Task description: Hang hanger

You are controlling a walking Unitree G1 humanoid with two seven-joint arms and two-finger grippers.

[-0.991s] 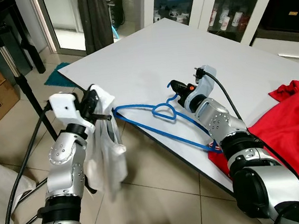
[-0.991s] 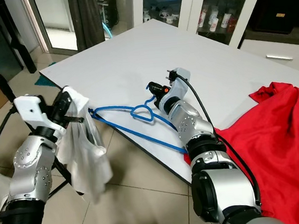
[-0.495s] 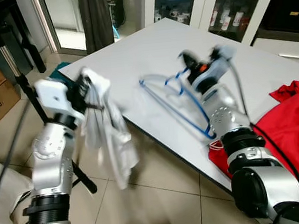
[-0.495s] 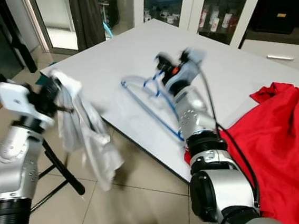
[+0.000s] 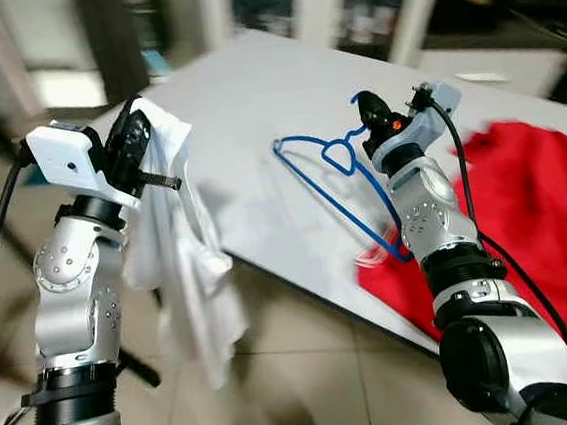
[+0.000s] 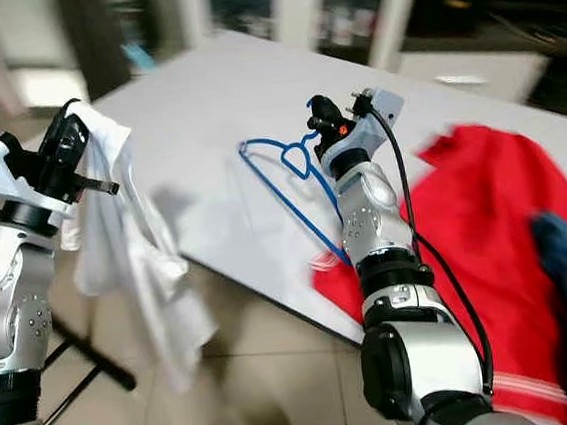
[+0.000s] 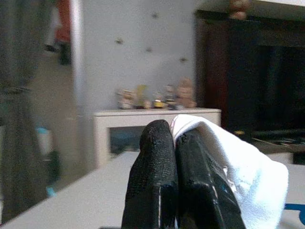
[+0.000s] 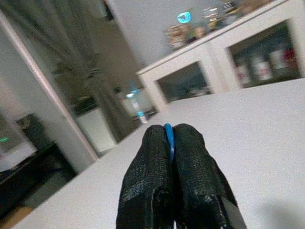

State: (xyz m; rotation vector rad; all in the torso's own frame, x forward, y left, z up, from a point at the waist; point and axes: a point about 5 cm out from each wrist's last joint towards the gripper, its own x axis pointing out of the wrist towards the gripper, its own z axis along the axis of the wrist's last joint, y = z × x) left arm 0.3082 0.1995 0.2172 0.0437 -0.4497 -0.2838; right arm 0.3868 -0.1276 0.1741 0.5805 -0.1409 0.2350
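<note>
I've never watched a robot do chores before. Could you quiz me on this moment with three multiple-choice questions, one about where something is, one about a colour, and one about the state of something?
1. Where is the red garment?
A. On the floor under the table
B. Lying on the white table, on the robot's right
C. Draped over the left arm

2. What colour is the hanger?
A. Blue
B. Yellow
C. Black

3. What is the left gripper doing?
A. Hanging open
B. Gripping the hanger
C. Shut on the white cloth

Answers:
1 B: the red fabric spreads over the tabletop beside the right arm.
2 A: its thin wire frame is blue, with the right gripper pinching it between its fingers.
3 C: the left wrist view shows the two fingers pressed together with white fabric caught between them, the rest hanging down.
</note>
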